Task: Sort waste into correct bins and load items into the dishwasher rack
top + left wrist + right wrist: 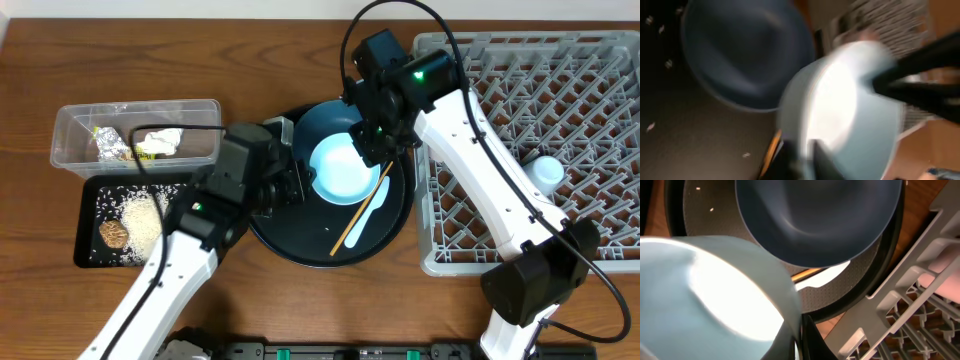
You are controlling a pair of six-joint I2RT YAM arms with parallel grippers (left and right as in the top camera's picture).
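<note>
The light blue cup [335, 168] hangs tilted over the dark blue dish [333, 118], with a gripper on either side of it. My right gripper [376, 138] is shut on its far rim, the fingers pinched on the wall [800, 335]. My left gripper [300, 182] straddles the near rim [805, 160] closely in a blurred view. A wooden chopstick [362, 208] and a white knife [372, 216] lie on the round black tray [290, 245]. The grey dishwasher rack [560, 90] at the right holds a pale pinkish cup [548, 170].
At the left, a clear tub [70, 125] holds the snack wrapper [110, 145] and a tissue [160, 140]. In front of it, a flat black tray [88, 205] carries rice [142, 220] and a brown lump [113, 233]. The rack's wall [920, 295] runs close beside the right gripper.
</note>
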